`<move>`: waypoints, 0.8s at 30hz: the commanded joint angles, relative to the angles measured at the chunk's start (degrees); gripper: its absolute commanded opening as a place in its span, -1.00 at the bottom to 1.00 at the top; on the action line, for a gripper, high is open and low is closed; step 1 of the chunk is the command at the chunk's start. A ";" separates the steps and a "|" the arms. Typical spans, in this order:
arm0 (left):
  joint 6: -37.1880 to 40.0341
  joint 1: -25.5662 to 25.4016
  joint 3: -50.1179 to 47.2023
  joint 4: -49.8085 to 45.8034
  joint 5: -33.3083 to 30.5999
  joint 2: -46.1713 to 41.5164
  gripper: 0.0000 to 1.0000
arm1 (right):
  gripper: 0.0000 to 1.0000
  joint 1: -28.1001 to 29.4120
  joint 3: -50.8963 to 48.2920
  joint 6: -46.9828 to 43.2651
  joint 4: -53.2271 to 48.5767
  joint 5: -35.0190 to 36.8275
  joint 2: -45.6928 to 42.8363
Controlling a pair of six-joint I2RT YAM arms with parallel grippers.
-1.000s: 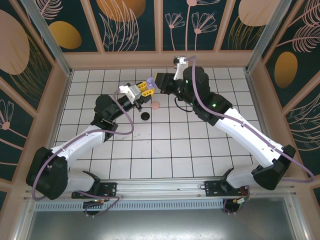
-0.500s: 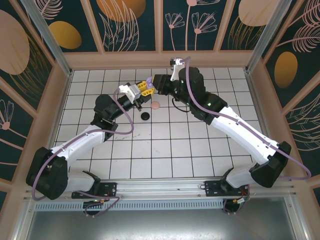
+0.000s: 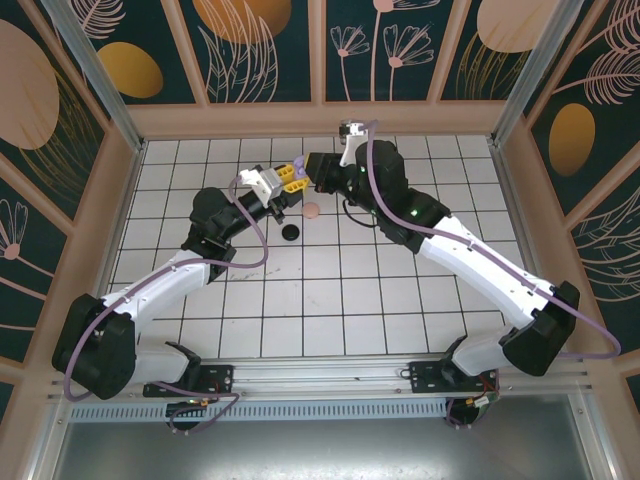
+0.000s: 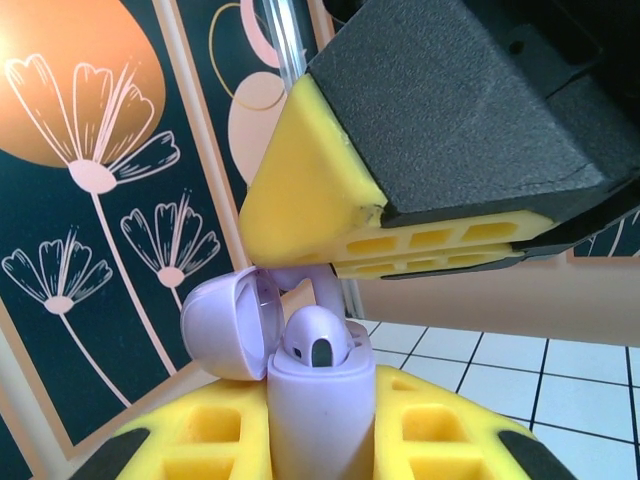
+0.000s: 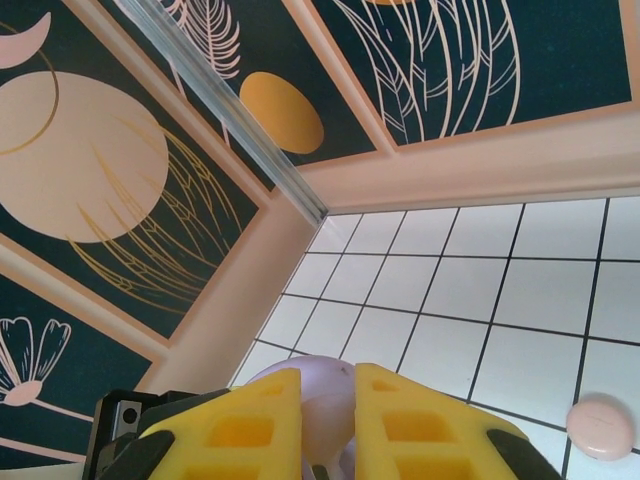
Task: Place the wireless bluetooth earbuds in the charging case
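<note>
Lavender charging case (image 4: 320, 420), one, lid open, clenched in left tool (image 3: 284, 182), first earbud (image 4: 318, 340) seated, right tool (image 5: 328, 388) pinching second earbud (image 4: 318, 288).

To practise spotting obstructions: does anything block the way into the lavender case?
Nothing visible does. The lid is swung aside from the case, which the left gripper holds; one earbud already sits inside.

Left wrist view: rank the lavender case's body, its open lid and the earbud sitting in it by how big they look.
1. case body, partly cut off at the bottom of the frame
2. open lid, only slightly smaller
3. earbud, just its top showing
</note>
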 commanded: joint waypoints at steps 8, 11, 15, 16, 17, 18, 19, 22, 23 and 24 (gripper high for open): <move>-1.00 -0.36 2.58 4.66 0.01 -1.17 -1.00 | -0.68 4.07 -2.55 -3.05 -1.88 -2.00 -0.58; -1.14 -0.36 2.67 4.64 0.22 -1.10 -1.00 | -0.58 4.06 -2.16 -2.63 -2.32 -0.52 -0.84; -1.44 -0.37 2.73 4.43 0.35 -1.02 -1.00 | -0.23 3.35 0.18 -1.25 -3.47 2.53 -1.26; -1.54 -0.39 2.81 4.14 0.41 -1.04 -1.00 | -0.10 2.91 0.90 -0.59 -3.47 3.33 -1.66; -1.57 -0.30 2.79 4.03 0.49 -0.95 -1.00 | -0.01 2.44 1.38 -0.18 -3.20 3.66 -2.30; -1.62 -0.41 2.66 4.03 0.50 -1.04 -1.00 | 0.10 1.68 1.76 0.09 -2.60 3.81 -3.32; -1.69 -0.37 2.49 4.03 0.47 -1.07 -1.00 | 0.20 1.02 1.78 0.48 -1.90 3.69 -4.43; -1.88 -0.37 1.97 4.16 0.34 -1.13 -1.00 | 0.41 -1.36 1.56 1.17 0.00 1.14 -8.01; -1.89 -0.36 1.79 4.20 0.40 -1.18 -1.00 | 0.43 -2.17 1.43 1.50 0.13 -0.02 -9.08; -1.94 -0.38 1.64 4.20 0.39 -1.19 -1.00 | 0.43 -2.97 1.34 1.86 -0.20 -0.80 -9.97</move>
